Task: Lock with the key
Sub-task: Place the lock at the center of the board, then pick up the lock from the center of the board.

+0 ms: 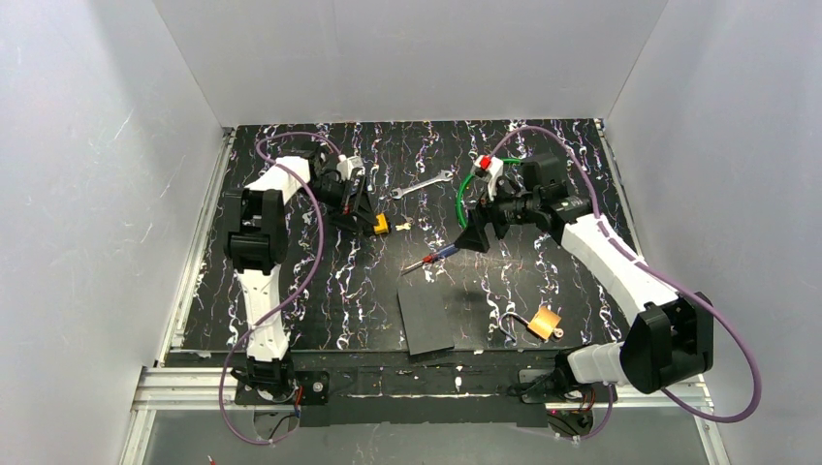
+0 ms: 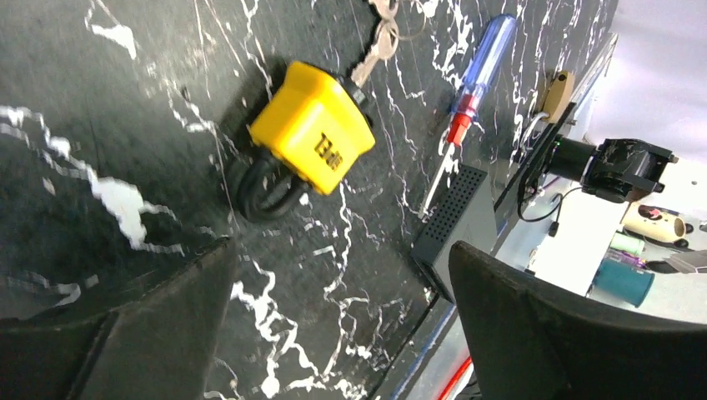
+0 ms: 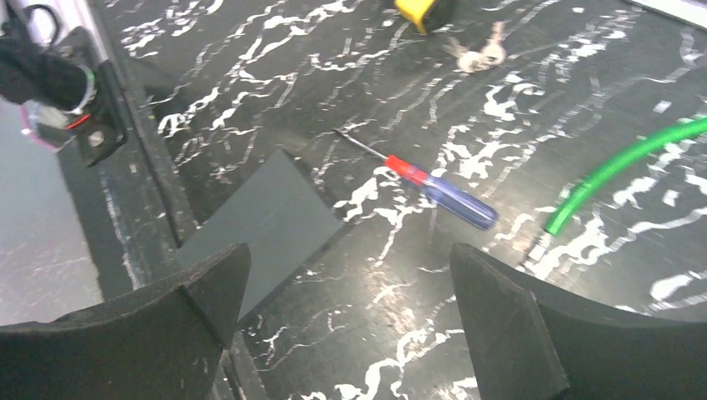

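Black tabletop veined with white, boxed in by plain white walls. The key, small and silvery, sticks out of a chunky yellow padlock with a black shackle; more silvery keys lie bunched at its far end. Lock and key lie flat on the table just ahead of my left gripper, whose fingers stand wide apart, touching neither. Beside the lock, toward mid-table, lies a red-and-blue-handled screwdriver, with a flat grey plate near its tip. My right gripper hangs over the screwdriver, fingers spread and holding nothing, a green cable beside it. A wrench lies farther back, and a brass padlock sits near my right base.
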Robot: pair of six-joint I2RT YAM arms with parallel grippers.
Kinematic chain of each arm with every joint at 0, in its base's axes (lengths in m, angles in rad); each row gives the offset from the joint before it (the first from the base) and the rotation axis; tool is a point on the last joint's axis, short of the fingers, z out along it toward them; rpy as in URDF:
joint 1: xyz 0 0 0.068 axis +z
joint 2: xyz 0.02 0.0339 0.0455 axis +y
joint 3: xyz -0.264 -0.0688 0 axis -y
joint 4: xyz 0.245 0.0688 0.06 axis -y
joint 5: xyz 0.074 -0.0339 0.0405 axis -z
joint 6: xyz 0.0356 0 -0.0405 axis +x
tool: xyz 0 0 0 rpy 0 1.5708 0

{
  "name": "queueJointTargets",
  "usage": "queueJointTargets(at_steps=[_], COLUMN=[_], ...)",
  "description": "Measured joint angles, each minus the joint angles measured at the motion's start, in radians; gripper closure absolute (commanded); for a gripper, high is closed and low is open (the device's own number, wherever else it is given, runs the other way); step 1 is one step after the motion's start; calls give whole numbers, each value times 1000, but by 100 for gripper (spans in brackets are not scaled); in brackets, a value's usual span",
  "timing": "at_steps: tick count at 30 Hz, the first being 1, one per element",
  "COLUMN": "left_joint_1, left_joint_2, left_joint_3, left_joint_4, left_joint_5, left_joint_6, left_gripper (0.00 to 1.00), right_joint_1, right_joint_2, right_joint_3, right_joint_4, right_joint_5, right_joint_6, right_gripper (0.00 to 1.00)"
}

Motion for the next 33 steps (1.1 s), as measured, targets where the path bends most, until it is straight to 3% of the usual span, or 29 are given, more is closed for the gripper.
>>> queueJointTargets(at_steps=[11,17,24,33], left_joint_1=[0,0,0,0], left_joint_2=[-402,-581,-613,-638], left_joint_3=[-134,-219,-310,-334], left_joint_4=[-13,-9,-6,6], left_joint_5=[-159,-161,-152,-152], left_joint_6=[50,62,63,61], left_gripper=[2,2,2,2], right_joint_1=[-44,-41,8,15], right_joint_2=[-47,-179,-121,-8], right_joint_3=[79,-19,-148,-250], right_joint_4=[-346,-493,-581,-600], right_joint_5=[359,567,727,834], right_joint_6=[-261,-442,-513,-522], right_gripper=[4,8,2,2])
